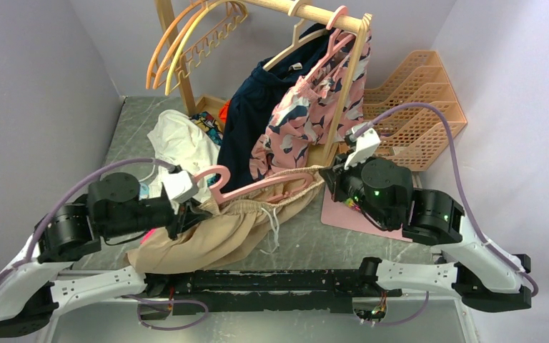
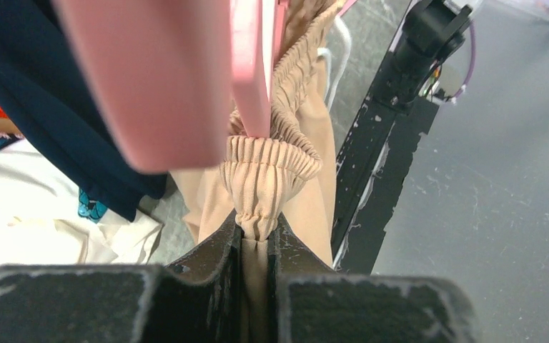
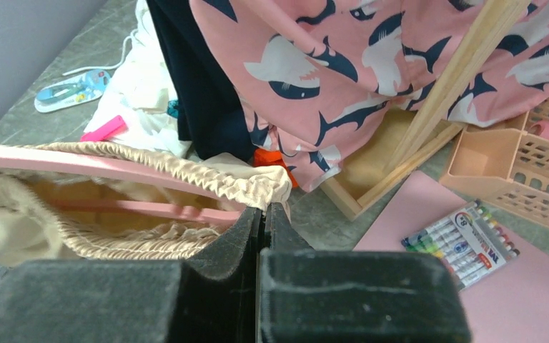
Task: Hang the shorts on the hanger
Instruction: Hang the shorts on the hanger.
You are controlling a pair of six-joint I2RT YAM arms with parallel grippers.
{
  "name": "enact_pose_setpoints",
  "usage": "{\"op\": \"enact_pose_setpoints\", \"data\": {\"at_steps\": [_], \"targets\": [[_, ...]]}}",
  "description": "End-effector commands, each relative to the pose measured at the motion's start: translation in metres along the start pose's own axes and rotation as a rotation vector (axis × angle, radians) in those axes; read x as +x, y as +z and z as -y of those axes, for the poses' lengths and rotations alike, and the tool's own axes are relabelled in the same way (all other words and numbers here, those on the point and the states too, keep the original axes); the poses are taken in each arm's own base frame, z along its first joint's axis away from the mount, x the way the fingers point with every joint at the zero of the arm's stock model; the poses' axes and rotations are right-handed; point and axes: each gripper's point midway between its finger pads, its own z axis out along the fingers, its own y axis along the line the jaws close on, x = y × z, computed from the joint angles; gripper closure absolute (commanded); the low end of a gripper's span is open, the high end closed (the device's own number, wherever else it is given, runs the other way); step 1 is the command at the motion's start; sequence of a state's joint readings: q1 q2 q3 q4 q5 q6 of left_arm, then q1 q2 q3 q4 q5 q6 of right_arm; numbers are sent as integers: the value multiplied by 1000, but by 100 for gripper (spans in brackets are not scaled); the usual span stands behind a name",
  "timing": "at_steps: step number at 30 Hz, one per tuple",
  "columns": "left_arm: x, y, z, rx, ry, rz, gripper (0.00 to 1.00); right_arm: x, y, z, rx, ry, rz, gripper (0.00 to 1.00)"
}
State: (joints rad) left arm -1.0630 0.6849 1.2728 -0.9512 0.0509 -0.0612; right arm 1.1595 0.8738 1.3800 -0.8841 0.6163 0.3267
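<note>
Since soft, light and floppy, best held by the elastic waistband. Clamps the shorts (image 1: pixel 207 239) there in left gripper (image 2: pixel 256 230) and right gripper (image 3: pixel 264 214), hanger (image 3: pixel 78 163) just beyond both.

Only the marker pack (image 3: pixel 461 239) bears a legible number, seemingly 18

The tan fabric shorts (image 1: pixel 211 239) with a gathered waistband stretch between left gripper (image 1: pixel 194 213) and right gripper (image 1: pixel 331 179), the wide pink plastic hanger (image 1: pixel 261 184) lying along the waistband.
</note>
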Motion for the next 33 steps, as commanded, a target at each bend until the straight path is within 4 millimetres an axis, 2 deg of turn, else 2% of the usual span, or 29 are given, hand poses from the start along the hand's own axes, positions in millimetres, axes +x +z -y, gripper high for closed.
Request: {"op": "enact_pose_setpoints", "data": {"at_steps": [1,6,9,14,19,21,23,26,28,30,32,33], "targets": [[27,14,-11,-64,-18,-125,93,-19,-15,7,1,-40,7,100],[23,29,-8,-34,-5,-120,93,-23,-17,-5,-61,-71,-28,100],[10,38,-1,9,9,-75,93,-33,-19,-31,-195,-59,-7,100],[-28,48,16,105,47,40,93,-79,-36,-90,-490,-9,105,100],[-77,35,35,206,87,220,93,-146,-63,-137,-725,18,246,100],[-87,30,42,239,95,274,93,-157,-65,-149,-779,24,271,100],[-87,30,45,256,91,296,93,-153,-56,-158,-790,30,270,100],[-77,34,44,258,75,294,93,-123,-22,-156,-697,35,201,100],[-69,35,44,257,61,288,93,-101,4,-141,-562,45,151,100],[-65,31,45,264,53,307,93,-85,21,-125,-446,29,105,100],[-64,25,47,276,49,332,93,-87,26,-109,-354,24,104,100],[-63,23,49,287,50,340,93,-98,20,-104,-338,33,135,100]]}}
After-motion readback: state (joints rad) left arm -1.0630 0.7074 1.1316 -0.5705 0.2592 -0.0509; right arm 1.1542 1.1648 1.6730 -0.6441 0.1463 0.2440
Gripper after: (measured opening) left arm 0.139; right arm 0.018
